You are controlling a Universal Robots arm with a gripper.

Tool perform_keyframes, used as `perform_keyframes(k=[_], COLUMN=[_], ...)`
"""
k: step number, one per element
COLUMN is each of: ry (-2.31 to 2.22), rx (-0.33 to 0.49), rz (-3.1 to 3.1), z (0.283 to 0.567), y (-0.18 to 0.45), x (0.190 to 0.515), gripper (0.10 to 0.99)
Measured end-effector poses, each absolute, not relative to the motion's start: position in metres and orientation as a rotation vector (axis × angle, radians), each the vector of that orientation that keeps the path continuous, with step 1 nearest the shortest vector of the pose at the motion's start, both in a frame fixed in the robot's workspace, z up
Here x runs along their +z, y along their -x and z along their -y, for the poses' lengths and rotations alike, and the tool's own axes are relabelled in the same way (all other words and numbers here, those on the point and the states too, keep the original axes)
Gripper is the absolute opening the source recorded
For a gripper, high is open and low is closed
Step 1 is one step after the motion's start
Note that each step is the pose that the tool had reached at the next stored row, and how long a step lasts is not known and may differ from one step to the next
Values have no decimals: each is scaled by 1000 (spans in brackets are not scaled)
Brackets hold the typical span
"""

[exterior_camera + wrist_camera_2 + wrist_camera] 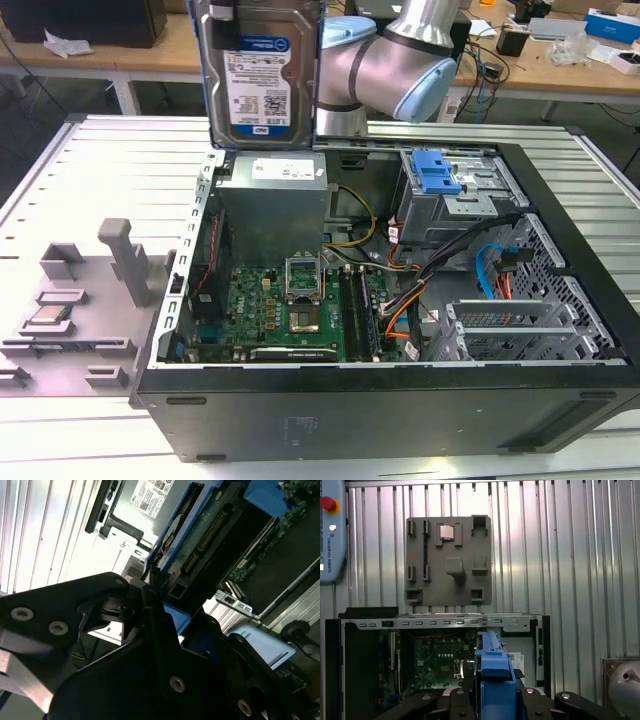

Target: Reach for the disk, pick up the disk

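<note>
Above the open computer case (380,400), the disk (262,75) hangs upright, label side toward the exterior view, its lower edge just over the grey power supply (275,205). It touches neither the case nor the bench (120,150). The robot arm (390,75) stands behind the disk, toward the exterior view's right.

Hand (495,702): in the first wrist view its black fingers (445,700) press in from both sides on the disk's blue rail (494,665), which stands edge-on between them. In the second wrist view a black finger (150,597) lies against the disk's edge (197,535), where the connector row shows. So the hand is pinching the disk.

Inside the case: green motherboard (290,310) on the floor of the box, drive cage with a blue latch piece (436,172) at the far corner on the exterior view's right.

On the bench beside the case, at the exterior view's left, lies a grey fixture tray (90,300) with a small square chip (48,316) seated in it. The first wrist view shows the same tray (427,587) and chip (446,532) beyond the case wall.
</note>
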State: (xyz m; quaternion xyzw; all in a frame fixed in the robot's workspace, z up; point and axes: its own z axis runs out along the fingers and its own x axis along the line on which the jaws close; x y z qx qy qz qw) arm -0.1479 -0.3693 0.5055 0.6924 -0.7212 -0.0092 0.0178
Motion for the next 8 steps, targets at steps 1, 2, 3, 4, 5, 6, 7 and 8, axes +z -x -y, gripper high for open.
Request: perform_keyframes(k=[1, 2, 3, 4, 5, 6, 7, 8], ry=[-2151, -2151, -2151, -2151, -2151, -2151, -2151, -2151], rx=[-29, -29, -29, -29, -29, -29, -29, -29], rz=[2240, 2240, 2240, 2240, 2240, 2240, 2240, 2240], z=[369, 369, 369, 369, 369, 369, 369, 369], y=[136, 117, 100, 95, 89, 84, 81, 78], x=[506, 506, 506, 506, 506, 506, 506, 506], gripper=[369, 369, 369, 369, 369, 369, 369, 369])
